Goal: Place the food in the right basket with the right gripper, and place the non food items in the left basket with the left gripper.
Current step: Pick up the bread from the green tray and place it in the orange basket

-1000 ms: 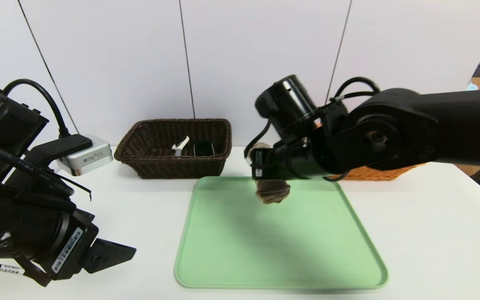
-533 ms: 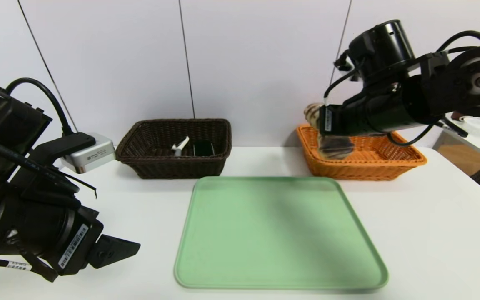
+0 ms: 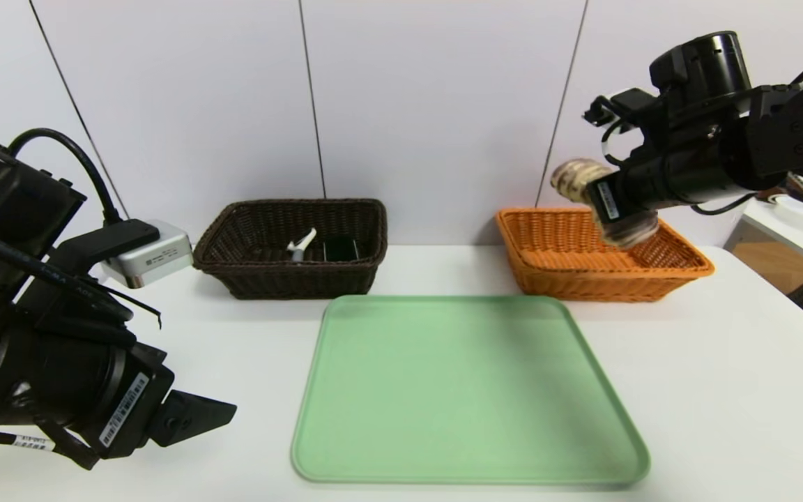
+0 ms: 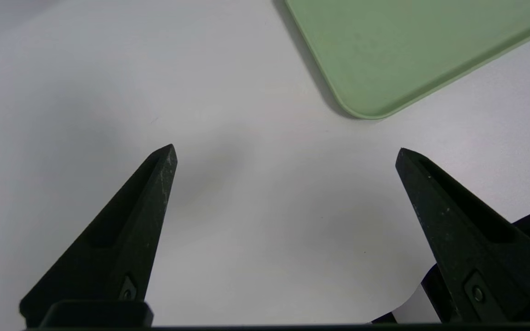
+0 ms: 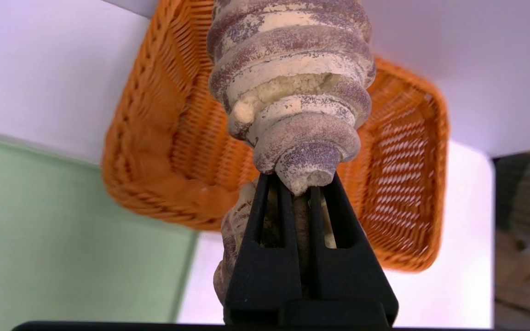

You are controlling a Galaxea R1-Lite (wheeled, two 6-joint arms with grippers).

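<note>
Left gripper (image 4: 286,156) is parked over the desk (image 3: 220,355) just off the tray's near left corner, claw wide apart, nothing in it. Tray (image 3: 471,390) sits mid desk w/ nothing on it. Farther back, dark basket (image 3: 304,284) beyond the tray's far left corner has the white-handled tool and flat dark item in it, so that half looks done. Right gripper (image 5: 298,184) is over the orange basket (image 3: 603,286) past the tray's far right corner, claw clamped on the roll (image 5: 292,69). Imo: center the roll b/c one end pokes out past the back rim, lower it below the rim, then let go gently so it doesn't tip out.
</note>
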